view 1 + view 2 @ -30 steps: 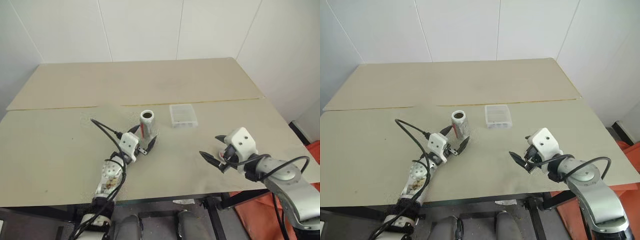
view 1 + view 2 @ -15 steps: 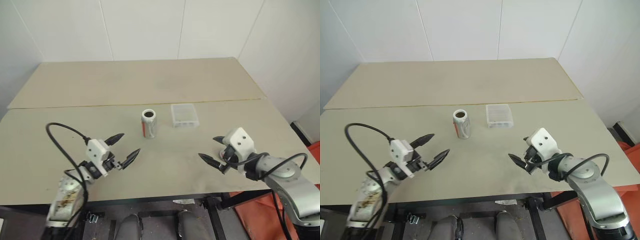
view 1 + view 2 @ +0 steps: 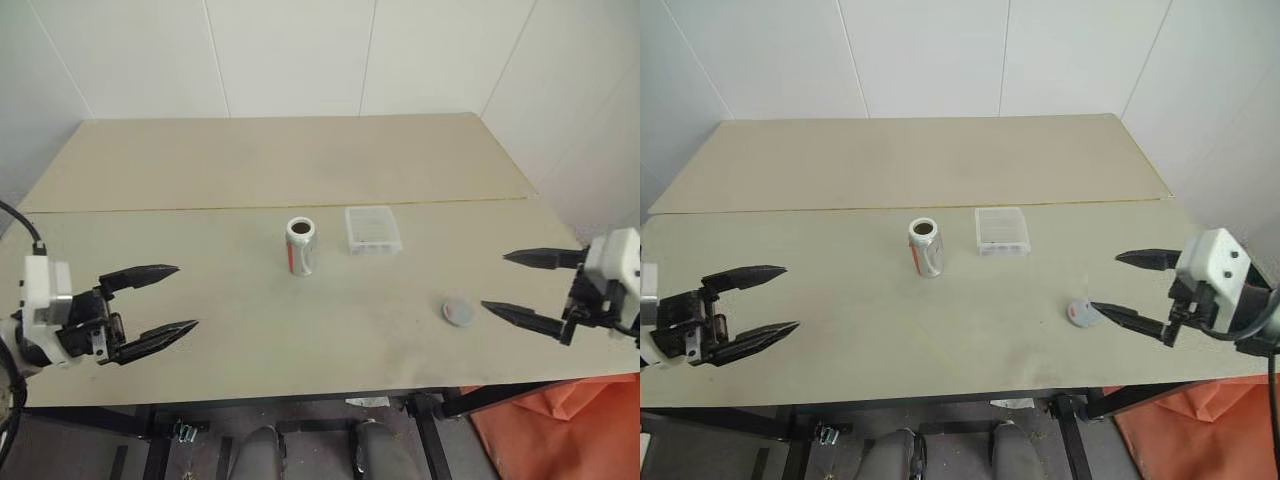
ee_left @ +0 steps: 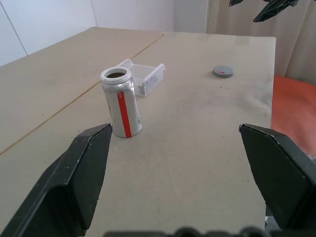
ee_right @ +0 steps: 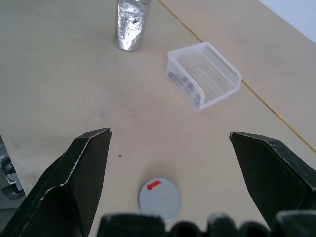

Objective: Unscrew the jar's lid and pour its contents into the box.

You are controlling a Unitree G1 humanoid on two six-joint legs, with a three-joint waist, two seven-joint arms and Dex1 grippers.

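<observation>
Both arms now withdrawn, each gripper [image 3: 170, 298] [image 3: 520, 284] spread empty; red arrow on lid [image 5: 159, 199] in right wrist view.

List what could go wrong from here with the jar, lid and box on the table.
1. The jar stands upright, open-mouthed and unheld, with both grippers, left and right, open and well clear of it; a careless approach could knock it over.
2. The box is light, shallow and close beside the jar, so a knock could shift it or spill the small dark pieces in it.
3. The lid lies loose near the right gripper and could be swept off the table.
</observation>
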